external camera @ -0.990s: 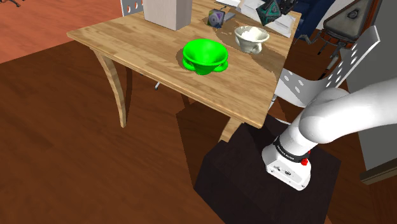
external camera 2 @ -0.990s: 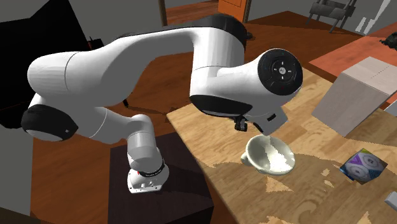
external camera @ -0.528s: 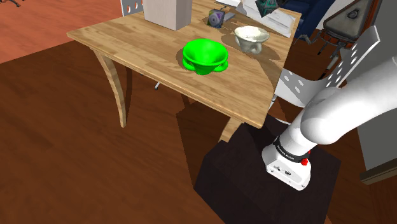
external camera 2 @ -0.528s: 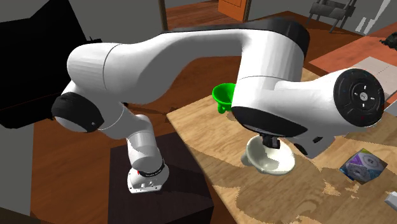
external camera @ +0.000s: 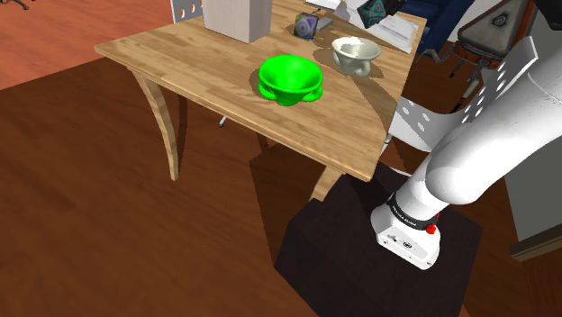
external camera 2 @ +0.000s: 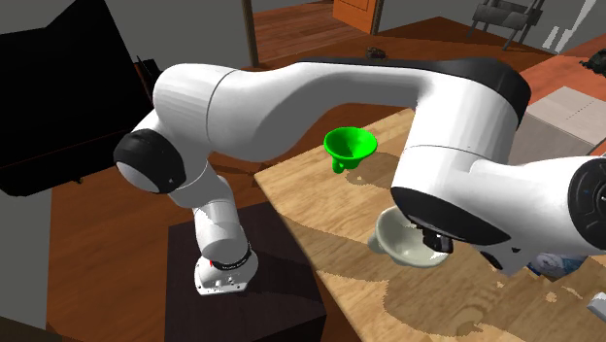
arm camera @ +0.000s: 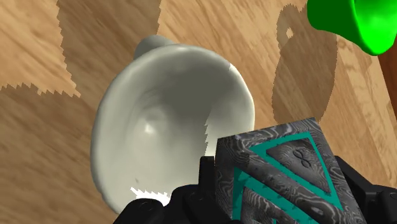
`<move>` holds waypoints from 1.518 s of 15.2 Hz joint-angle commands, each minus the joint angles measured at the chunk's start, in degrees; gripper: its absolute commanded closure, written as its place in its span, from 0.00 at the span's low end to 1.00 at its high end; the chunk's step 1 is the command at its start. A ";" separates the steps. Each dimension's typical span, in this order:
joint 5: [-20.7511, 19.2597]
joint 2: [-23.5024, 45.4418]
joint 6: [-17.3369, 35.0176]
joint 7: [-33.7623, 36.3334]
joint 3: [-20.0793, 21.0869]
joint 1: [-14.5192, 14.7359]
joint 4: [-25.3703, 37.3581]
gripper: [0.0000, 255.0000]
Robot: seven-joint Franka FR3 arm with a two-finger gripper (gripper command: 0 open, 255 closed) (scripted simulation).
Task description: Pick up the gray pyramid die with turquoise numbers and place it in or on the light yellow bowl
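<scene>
My gripper [arm camera: 280, 194] is shut on the gray marbled pyramid die [arm camera: 277, 168] with turquoise markings; its black fingers [arm camera: 207, 184] clasp it on both sides. Just beyond and below the die lies the pale cream bowl [arm camera: 168, 121], its opening tipped toward the camera. In the shoulder view the die [external camera: 374, 10] hangs above and slightly behind the cream bowl [external camera: 356, 52] at the table's far end. In the second exterior view the arm's wrist covers part of the cream bowl [external camera 2: 400, 243].
A bright green bowl [external camera: 290, 79] sits mid-table, nearer the stand than the cream bowl. A multicoloured die [external camera: 307, 25] and a tall pale box [external camera: 236, 18] stand at the far end of the wooden table [external camera: 198, 67]. White chairs [external camera: 432, 122] flank the table's side.
The arm has swung toward the second exterior view's right, carrying the hand over the cream bowl. The held die shifted slightly upward in the shoulder view. The bowls stayed put.
</scene>
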 commanded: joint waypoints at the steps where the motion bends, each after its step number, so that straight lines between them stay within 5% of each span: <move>1: -0.49 -0.72 1.66 -0.39 0.33 0.00 -2.13 1.00; 8: -1.16 -1.61 6.55 -2.34 0.72 -0.16 -8.04 1.00; 16: -1.16 -1.61 6.55 -2.34 0.72 -0.16 -8.04 1.00; 17: -1.16 -1.61 6.55 -2.34 0.72 -0.16 -8.04 0.00; 23: -0.85 -0.80 4.43 -2.58 -0.06 -0.39 -5.68 0.00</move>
